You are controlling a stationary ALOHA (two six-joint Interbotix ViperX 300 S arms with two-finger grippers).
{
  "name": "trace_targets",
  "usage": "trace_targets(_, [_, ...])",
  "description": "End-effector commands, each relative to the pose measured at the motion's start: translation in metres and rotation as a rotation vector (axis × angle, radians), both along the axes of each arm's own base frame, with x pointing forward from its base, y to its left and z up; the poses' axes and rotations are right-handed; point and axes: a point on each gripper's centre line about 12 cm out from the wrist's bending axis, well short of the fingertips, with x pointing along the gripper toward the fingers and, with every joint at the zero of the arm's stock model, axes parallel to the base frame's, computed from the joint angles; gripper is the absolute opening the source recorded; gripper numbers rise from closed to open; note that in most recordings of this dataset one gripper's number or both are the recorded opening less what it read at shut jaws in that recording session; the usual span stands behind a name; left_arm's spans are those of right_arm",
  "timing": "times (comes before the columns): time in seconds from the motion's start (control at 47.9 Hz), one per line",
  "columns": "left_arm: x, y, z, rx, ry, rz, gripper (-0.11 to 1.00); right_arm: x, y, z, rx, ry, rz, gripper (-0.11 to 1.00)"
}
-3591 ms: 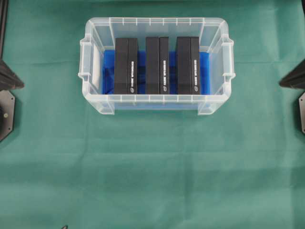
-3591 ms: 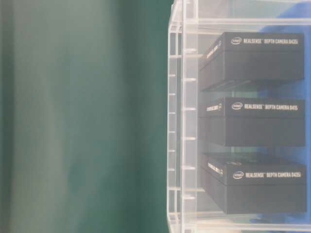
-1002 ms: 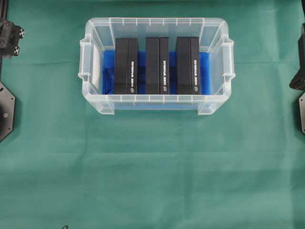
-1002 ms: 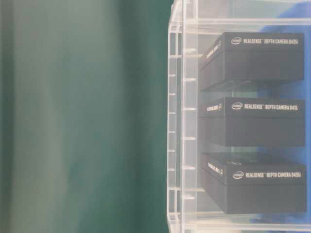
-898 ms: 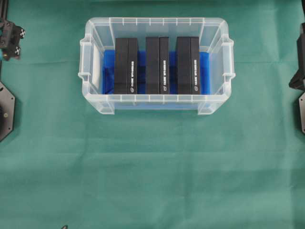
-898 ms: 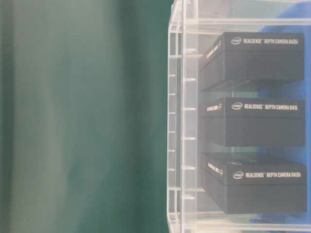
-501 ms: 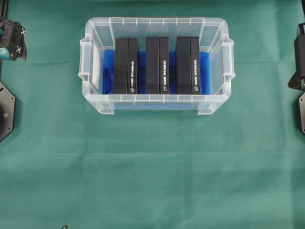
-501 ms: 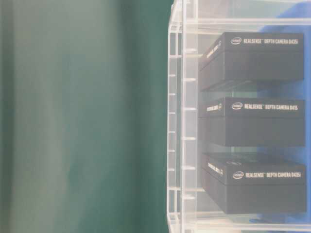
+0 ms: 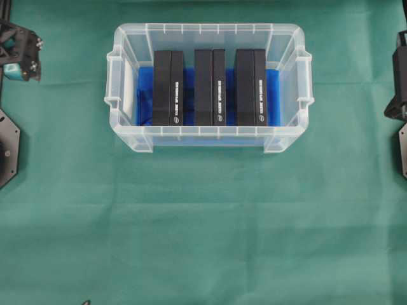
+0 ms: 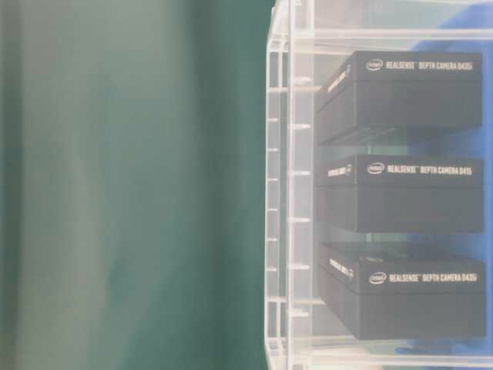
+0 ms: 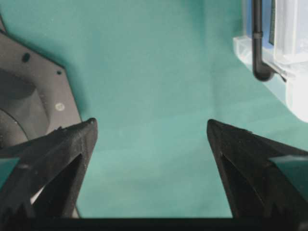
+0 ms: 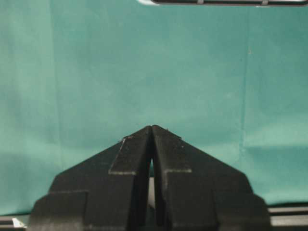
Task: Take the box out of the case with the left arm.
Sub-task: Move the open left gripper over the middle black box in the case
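The clear plastic case (image 9: 206, 28) with a blue bottom stands at the table's back middle. Inside it stand three black boxes side by side: left (image 9: 168, 88), middle (image 9: 210, 87), right (image 9: 250, 87). The table-level view shows them through the case wall (image 10: 281, 193), white lettering on each. My left gripper (image 9: 22, 63) hovers at the far left edge, well clear of the case. Its fingers are spread wide over bare cloth (image 11: 151, 126), holding nothing. My right gripper (image 12: 152, 127) is shut and empty at the far right edge (image 9: 399, 82).
Green cloth covers the table. Black arm base plates sit at the left edge (image 9: 7, 149) and the right edge (image 9: 403, 149). A corner of the case (image 11: 288, 43) shows at the top right of the left wrist view.
My left gripper has opened wide and moved further into view at the left edge. The case and the boxes have stayed put; the right arm has moved a little.
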Motion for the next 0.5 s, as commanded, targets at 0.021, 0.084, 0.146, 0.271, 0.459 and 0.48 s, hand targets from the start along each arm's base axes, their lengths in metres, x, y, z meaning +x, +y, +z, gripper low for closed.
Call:
trace_targets(0.021, [0.009,0.003,0.009,0.005,-0.020,0.004,0.97,0.002,0.000,0.009,-0.002,-0.031,0.000,0.03])
trace_targets(0.084, [0.017,0.005,0.009,0.001,-0.013,0.004,0.97,0.002,0.000,0.009,-0.002,-0.029,0.000,0.03])
trace_targets(0.146, [0.027,0.006,0.011,-0.001,-0.011,-0.001,0.97,0.002,0.000,0.009,-0.001,-0.029,-0.001,0.03])
trace_targets(0.271, [0.047,0.008,0.013,-0.006,-0.001,-0.018,0.97,0.002,0.000,0.009,-0.001,-0.029,-0.001,0.03])
trace_targets(0.459, [0.080,0.009,0.018,-0.007,0.000,-0.050,0.97,0.001,0.000,0.010,-0.002,-0.025,-0.002,0.03])
trace_targets(0.48, [0.084,0.009,0.018,-0.008,0.001,-0.052,0.97,0.001,0.000,0.009,-0.002,-0.021,-0.001,0.03])
